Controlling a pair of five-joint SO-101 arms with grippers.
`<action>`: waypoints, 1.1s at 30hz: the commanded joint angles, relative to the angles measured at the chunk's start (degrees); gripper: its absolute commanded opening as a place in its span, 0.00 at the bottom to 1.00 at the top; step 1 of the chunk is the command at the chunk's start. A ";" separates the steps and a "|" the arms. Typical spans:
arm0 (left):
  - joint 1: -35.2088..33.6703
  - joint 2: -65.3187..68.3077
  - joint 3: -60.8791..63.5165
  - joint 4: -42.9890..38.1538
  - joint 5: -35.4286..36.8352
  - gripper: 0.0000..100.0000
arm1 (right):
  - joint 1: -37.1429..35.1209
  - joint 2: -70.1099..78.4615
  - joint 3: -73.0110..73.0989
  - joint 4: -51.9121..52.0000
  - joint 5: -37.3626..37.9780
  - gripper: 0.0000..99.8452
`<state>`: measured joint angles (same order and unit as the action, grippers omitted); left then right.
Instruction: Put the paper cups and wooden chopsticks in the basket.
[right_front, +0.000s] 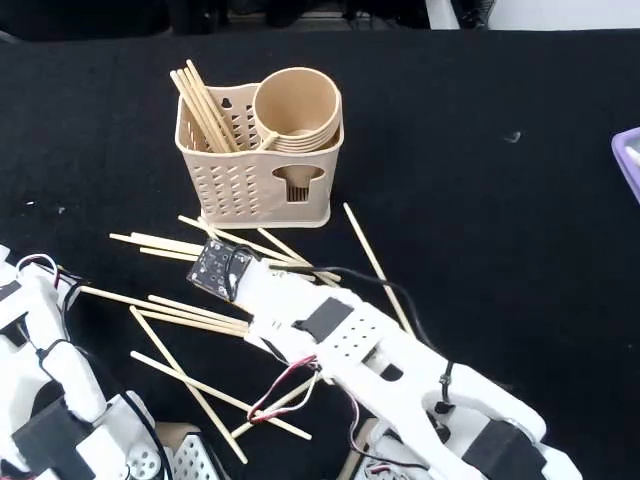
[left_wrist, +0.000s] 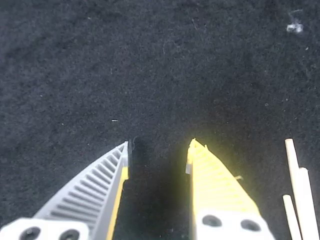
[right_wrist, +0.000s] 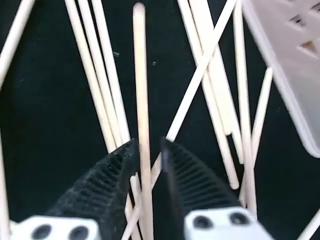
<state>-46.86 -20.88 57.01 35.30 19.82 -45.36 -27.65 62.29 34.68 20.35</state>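
A beige basket (right_front: 240, 185) stands at the back of the black cloth, holding stacked paper cups (right_front: 297, 105) and a bundle of wooden chopsticks (right_front: 205, 105). Several loose chopsticks (right_front: 190, 315) lie scattered in front of it. My right gripper (right_wrist: 148, 142) hangs low over this pile, slightly open around one chopstick (right_wrist: 141, 100) that runs straight out between its black fingers. The basket's wall (right_wrist: 285, 65) is close beside it. My left gripper (left_wrist: 160, 146) is open over bare cloth near the table's left front, with chopstick ends (left_wrist: 296, 185) beside it.
The right arm (right_front: 360, 345) stretches from the front right across the pile, its wrist camera (right_front: 220, 268) just in front of the basket. The left arm (right_front: 50, 400) sits at the front left corner. A purple object (right_front: 628, 160) pokes in at the right edge.
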 joint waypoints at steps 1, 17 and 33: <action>-0.57 -0.88 -1.80 -0.97 -0.35 0.19 | -0.35 0.04 -1.89 -1.76 0.18 0.12; -0.48 -0.88 -1.80 -0.97 -0.35 0.19 | -0.79 10.59 -5.14 -0.53 0.09 0.21; -0.31 -0.88 -1.80 -0.97 -0.35 0.19 | -0.44 15.43 -11.38 2.46 -0.09 0.02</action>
<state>-46.86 -20.88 57.01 35.30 19.82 -45.10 -9.01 52.97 36.53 20.35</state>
